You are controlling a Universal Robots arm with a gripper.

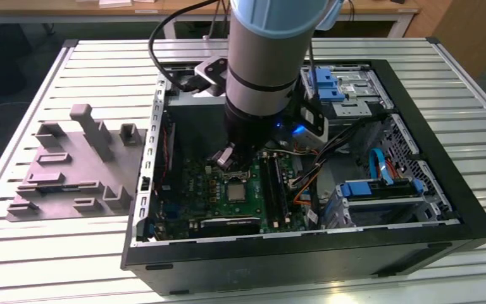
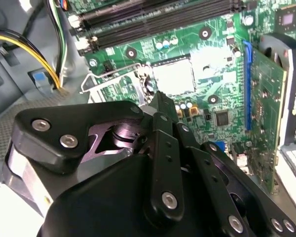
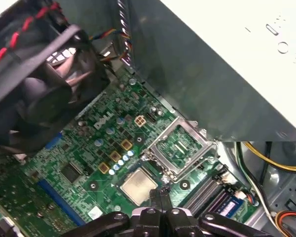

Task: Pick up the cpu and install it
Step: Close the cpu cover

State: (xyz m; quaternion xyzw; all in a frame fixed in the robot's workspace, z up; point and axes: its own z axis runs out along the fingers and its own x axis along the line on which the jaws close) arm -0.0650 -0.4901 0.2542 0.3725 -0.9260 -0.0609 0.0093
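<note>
Arm (image 1: 264, 57) upright, wrist pointed down into the computer case (image 1: 311, 261).
Gripper (image 3: 163, 195) closed and empty, tips just over the cpu (image 3: 138, 186), which lies flat on the green board (image 3: 89, 148) beside the raised metal frame (image 3: 180, 148).

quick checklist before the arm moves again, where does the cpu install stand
1. cpu lying flat on the motherboard: ok.
2. Hinged metal frame swung open, off the cpu: ok.
3. gripper shut on nothing, just above the cpu's edge: ok.
4. cpu fully seated and aligned: cannot tell.
5. Yellow cables away from the cpu: ok.
</note>
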